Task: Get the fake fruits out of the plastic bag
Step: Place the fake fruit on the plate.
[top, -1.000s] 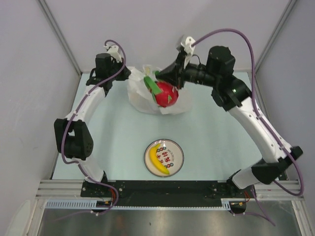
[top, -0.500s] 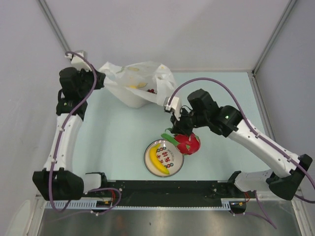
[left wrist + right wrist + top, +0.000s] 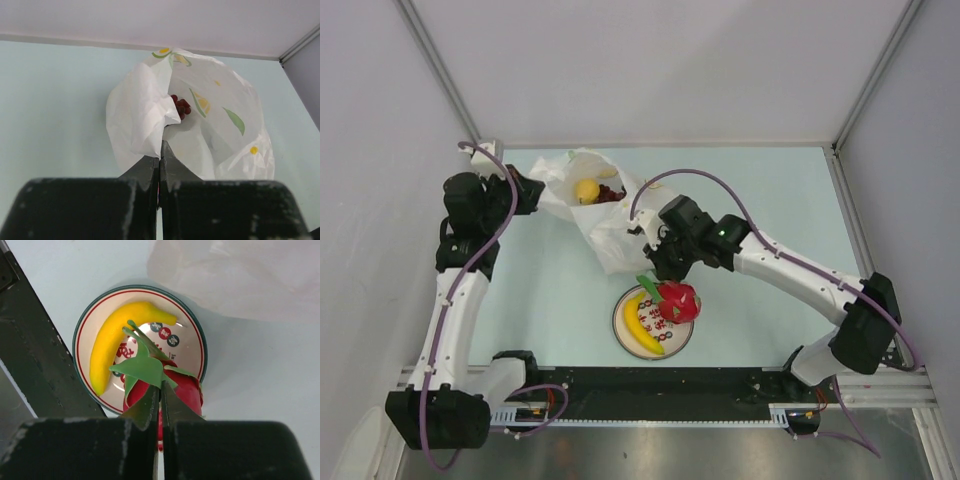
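The red plastic fruit with green leaves [image 3: 186, 388] hangs from the right end effector [image 3: 160, 390], whose fingers are pressed together on one of its thin leaves. The leaf looks like the easiest part to pinch, since the rounded body would likely be too wide and slick for the narrow fingers. Directly beneath this end effector is the round white plate with red marks [image 3: 198, 331], where the fruits are apparently being collected. The fruit sits over the plate's right rim, though I cannot tell whether it touches it. The yellow plastic banana [image 3: 111, 347] lies on the plate just left of the fingertips in the wrist view, so releasing on this side should avoid knocking it. Ahead of the right end effector and close to the plate lies the crinkly translucent white plastic bag [image 3: 610, 238]. The left end effector [image 3: 160, 156] is closed on a fold of the film at the bag's edge, probably to anchor the bag and hold its mouth open. Just beyond those fingers, inside the opening, are the bunch of dark purple-red grapes [image 3: 180, 106] and, seen from overhead, a small yellow lemon [image 3: 586, 190] beside them. Both are yet to come out, so the task seems about half done. Everything rests on the pale green surface [image 3: 770, 190].
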`<control>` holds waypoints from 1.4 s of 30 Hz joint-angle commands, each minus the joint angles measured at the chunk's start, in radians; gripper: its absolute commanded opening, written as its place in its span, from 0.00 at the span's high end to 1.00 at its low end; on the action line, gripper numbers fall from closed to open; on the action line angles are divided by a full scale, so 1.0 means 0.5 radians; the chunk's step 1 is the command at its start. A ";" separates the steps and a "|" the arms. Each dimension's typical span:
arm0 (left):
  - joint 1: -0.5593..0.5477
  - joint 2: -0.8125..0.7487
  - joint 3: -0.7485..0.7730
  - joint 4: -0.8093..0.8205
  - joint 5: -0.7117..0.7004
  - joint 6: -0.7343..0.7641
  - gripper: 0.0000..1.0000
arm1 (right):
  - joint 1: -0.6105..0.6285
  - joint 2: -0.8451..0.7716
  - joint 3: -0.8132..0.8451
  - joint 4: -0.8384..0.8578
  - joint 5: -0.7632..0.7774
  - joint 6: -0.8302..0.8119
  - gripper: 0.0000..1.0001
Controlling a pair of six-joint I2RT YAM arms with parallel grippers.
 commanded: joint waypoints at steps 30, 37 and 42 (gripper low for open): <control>0.057 -0.313 -0.292 0.182 0.116 -0.131 1.00 | 0.319 0.789 0.508 0.182 0.174 0.249 0.49; 0.066 -0.249 -0.240 0.182 0.122 -0.146 1.00 | 0.273 0.419 0.521 0.059 0.008 0.216 0.26; 0.078 -0.157 -0.145 0.173 0.131 -0.158 0.99 | -0.012 -0.004 0.159 -0.005 0.020 0.329 0.26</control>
